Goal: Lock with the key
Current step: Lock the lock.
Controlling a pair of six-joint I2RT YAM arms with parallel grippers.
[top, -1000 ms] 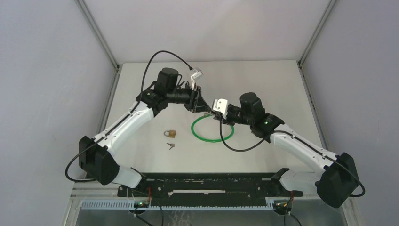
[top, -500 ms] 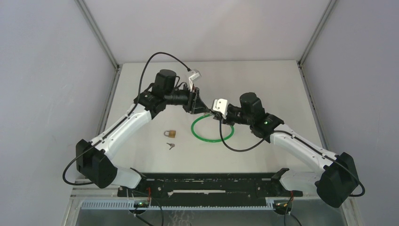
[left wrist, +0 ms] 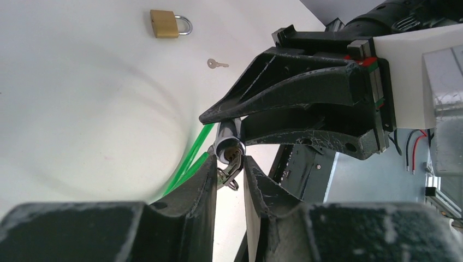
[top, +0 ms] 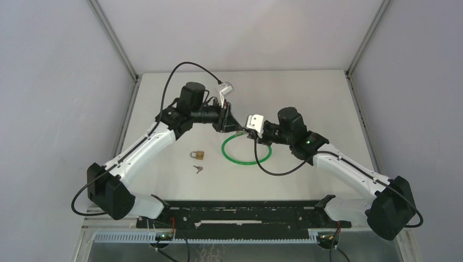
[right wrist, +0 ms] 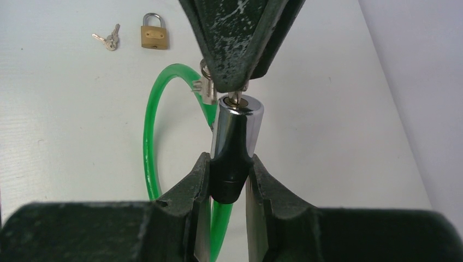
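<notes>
A green cable lock (top: 246, 149) is held looped above the table. Its chrome and black lock barrel (right wrist: 233, 143) is raised off the table. My right gripper (right wrist: 227, 188) is shut on the barrel's black end. My left gripper (left wrist: 229, 166) is closing on a key (left wrist: 231, 165) whose tip sits in the barrel's keyhole (left wrist: 232, 149). A key ring hangs under the key. In the top view both grippers meet tip to tip above the loop's far edge (top: 240, 131).
A small brass padlock (top: 197, 155) lies on the table left of the green loop, with a pair of small keys (top: 198, 168) just in front of it. A black rail (top: 240, 213) runs along the near table edge.
My left arm's elbow and wrist have shifted slightly left and the wrist has rotated a little. The right arm and the lock barrel have stayed still.
</notes>
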